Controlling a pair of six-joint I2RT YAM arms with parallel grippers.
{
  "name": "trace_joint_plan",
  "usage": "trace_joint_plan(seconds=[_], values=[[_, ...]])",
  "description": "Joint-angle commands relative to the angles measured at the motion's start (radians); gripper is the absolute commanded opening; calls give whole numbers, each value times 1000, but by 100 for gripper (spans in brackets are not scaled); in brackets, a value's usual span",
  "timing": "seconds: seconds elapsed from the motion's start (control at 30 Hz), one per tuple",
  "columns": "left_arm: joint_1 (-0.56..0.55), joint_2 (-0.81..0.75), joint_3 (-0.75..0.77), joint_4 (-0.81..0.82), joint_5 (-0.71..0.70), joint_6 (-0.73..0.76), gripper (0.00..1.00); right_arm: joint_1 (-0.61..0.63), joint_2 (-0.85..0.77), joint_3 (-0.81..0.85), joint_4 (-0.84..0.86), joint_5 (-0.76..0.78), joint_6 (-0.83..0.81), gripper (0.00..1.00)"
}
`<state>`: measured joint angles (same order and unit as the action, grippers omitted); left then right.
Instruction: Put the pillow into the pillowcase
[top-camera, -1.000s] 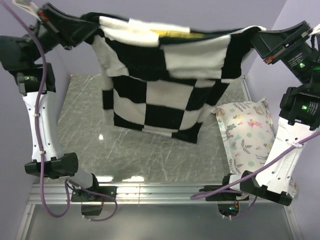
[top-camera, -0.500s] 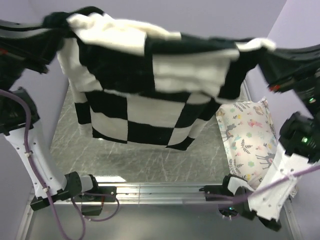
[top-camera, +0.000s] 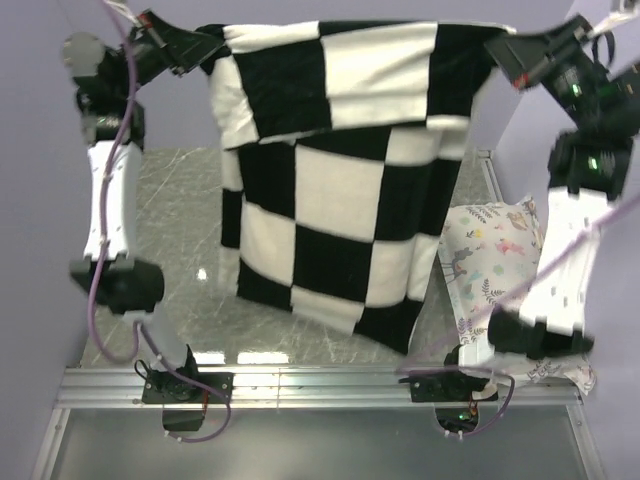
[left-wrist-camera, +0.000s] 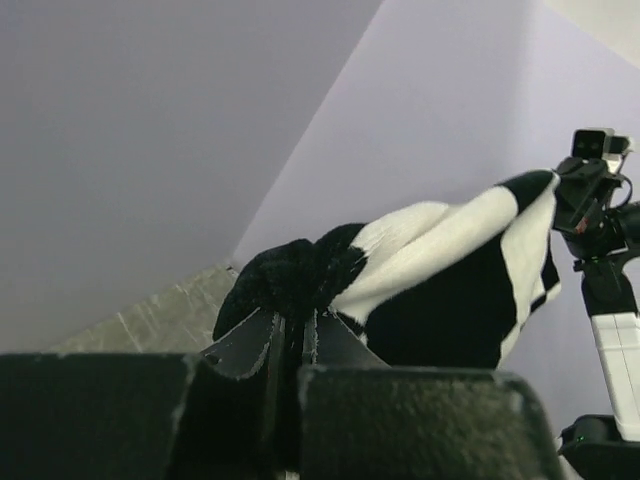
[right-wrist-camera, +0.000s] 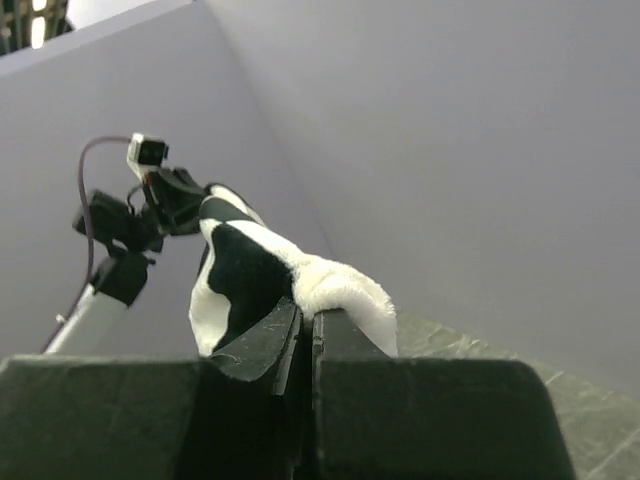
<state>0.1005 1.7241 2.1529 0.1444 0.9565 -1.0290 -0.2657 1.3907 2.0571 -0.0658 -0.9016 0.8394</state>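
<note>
The black and white checkerboard pillowcase (top-camera: 340, 190) hangs stretched between both arms, high above the table. My left gripper (top-camera: 205, 48) is shut on its top left corner, which shows as a bunch of black fabric (left-wrist-camera: 295, 275) in the left wrist view. My right gripper (top-camera: 500, 52) is shut on its top right corner, seen as white fleece (right-wrist-camera: 345, 290) in the right wrist view. The case's lower edge hangs slanted, lowest at the front right. The plain white pillow with the yellow band is hidden.
A deer-and-plant-print pillow (top-camera: 495, 265) lies on the grey marbled table (top-camera: 190, 250) at the right, partly behind the right arm. Purple walls close in the back and both sides. A metal rail (top-camera: 320, 385) runs along the near edge.
Both arms have swung the pillowcase slightly downward and pulled it taut. It now hangs flat and a little lower. The yellow band seen at its open top a second ago no longer shows.
</note>
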Motion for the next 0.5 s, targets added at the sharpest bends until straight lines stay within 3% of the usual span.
trace_joint_plan(seconds=[0.0,0.1,0.2,0.27,0.33,0.47], values=[[-8,124,165,171,-165,15,0,-7,166,202,55,191,-3,0],[-38,176,267,217,-179,83,1,-12,214,360,51,245,-32,0],[-38,157,327,222,-199,127,0,-29,165,381,60,259,-57,0],[-18,111,223,274,-156,116,0,-26,30,268,140,216,-60,0],[-15,28,118,273,-83,128,1,-17,-141,19,170,195,-92,0],[-4,-101,-277,79,175,309,0,23,-402,-398,7,106,-218,0]])
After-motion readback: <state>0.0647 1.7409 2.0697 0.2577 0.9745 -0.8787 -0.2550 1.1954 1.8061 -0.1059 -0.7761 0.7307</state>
